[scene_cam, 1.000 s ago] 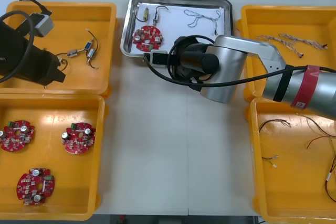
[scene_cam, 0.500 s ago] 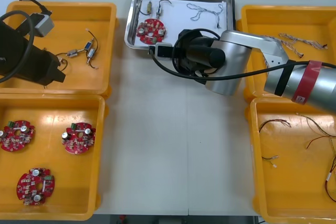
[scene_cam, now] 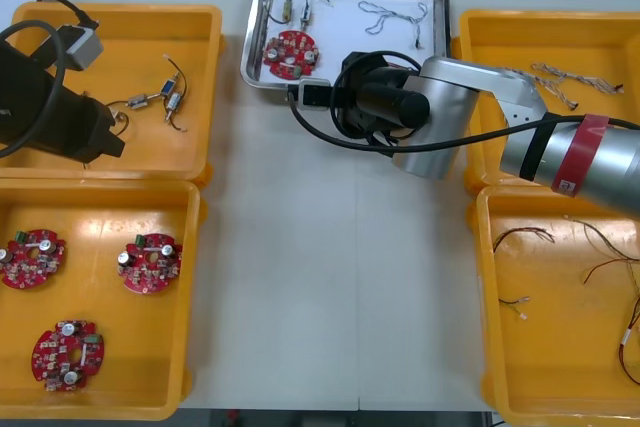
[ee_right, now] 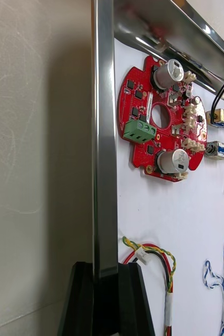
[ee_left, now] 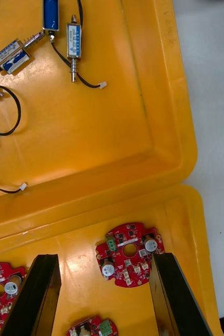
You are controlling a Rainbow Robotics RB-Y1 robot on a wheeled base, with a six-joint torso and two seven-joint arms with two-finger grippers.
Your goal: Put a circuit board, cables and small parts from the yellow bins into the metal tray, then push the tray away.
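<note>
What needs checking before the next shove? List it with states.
Right hand shut on near rim of metal tray: ok.
Circuit board in tray: ok.
Blue and white cable, red and yellow cable in tray: ok.
Small metal parts in tray: ok.
Table left beyond tray: not ok, far rim seems at table's edge.
Left hand open over left yellow bins, clear of tray: ok.

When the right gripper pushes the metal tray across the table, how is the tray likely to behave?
The metal tray looks rigid and shiny, so it should slide easily on the table without bending. The right gripper grips its near rim close to the middle, so it should hardly turn. The loose circuit board inside could shift. The left gripper idles over yellow bins.
</note>
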